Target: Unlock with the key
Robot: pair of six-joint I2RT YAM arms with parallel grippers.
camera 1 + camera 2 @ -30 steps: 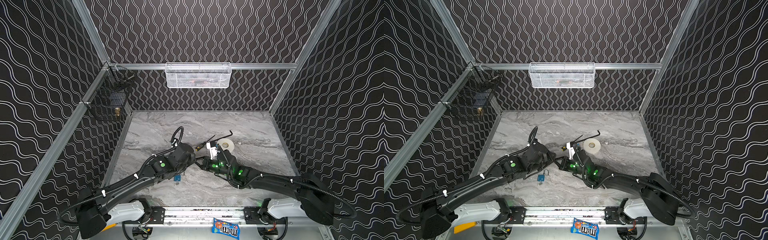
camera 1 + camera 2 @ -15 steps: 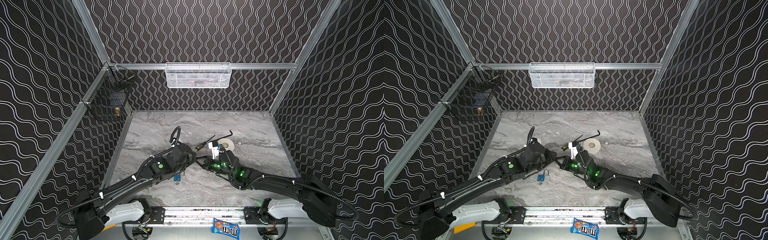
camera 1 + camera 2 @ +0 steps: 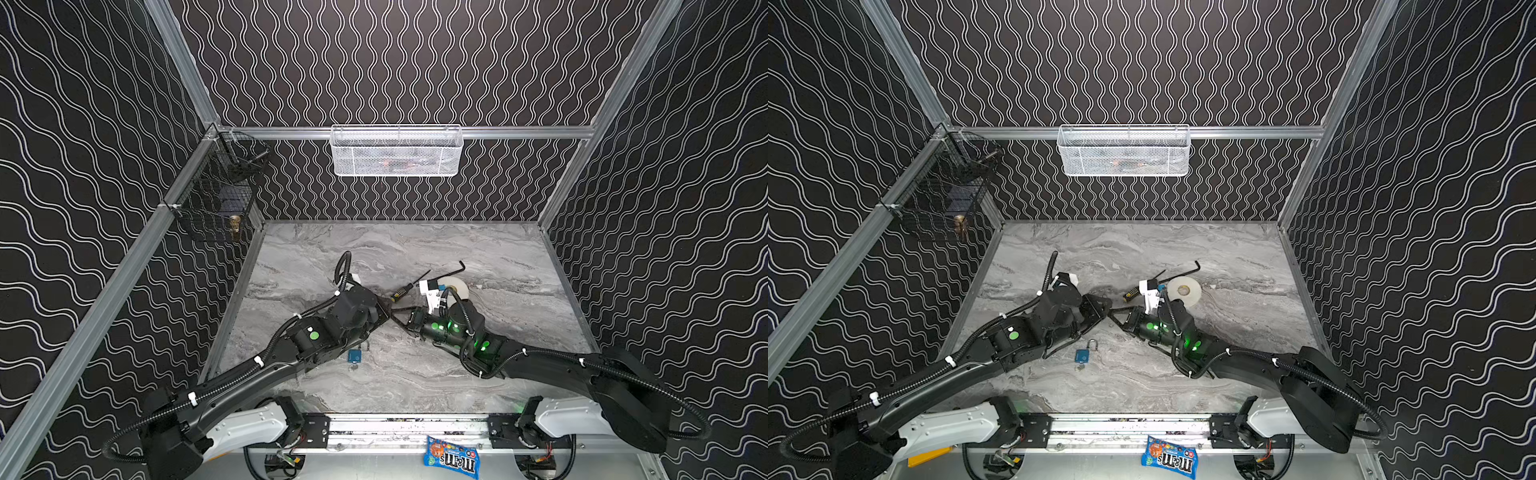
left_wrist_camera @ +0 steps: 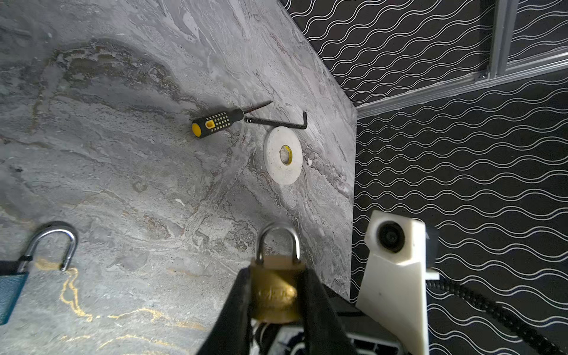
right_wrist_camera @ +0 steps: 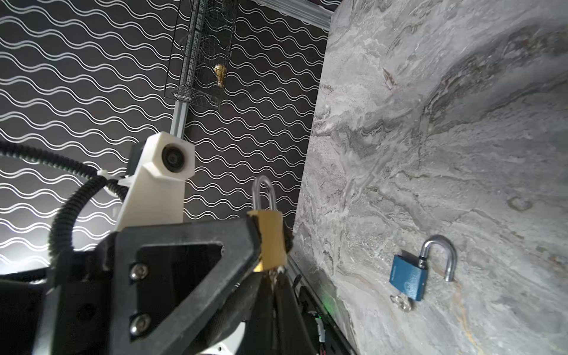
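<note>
Your left arm has slid a bit to the left since a second ago, and your right arm a tiny bit to the right. The key [image 5: 279, 270] is at the bottom of the brass lock [image 4: 274, 293]. It is pinched in the right pincer [image 5: 275, 278], which is squeezed all the way closed on it. You can see only a tiny shiny bit of it.

The left pincer [image 4: 275, 272] is narrow and holds the brass lock by its two sides, up off the table [image 3: 498, 332]. That lock's loop is closed. In both top views the two pincers meet tip to tip near the middle of the table.

The blue lock [image 5: 407, 278] lies on the table just by the left arm. Its loop is open and a second key [image 5: 400, 302] is in its bottom. Farther back lie the screwdriver [image 4: 218, 123], hex key [image 4: 276, 122] and tape [image 4: 282, 172], close together.
</note>
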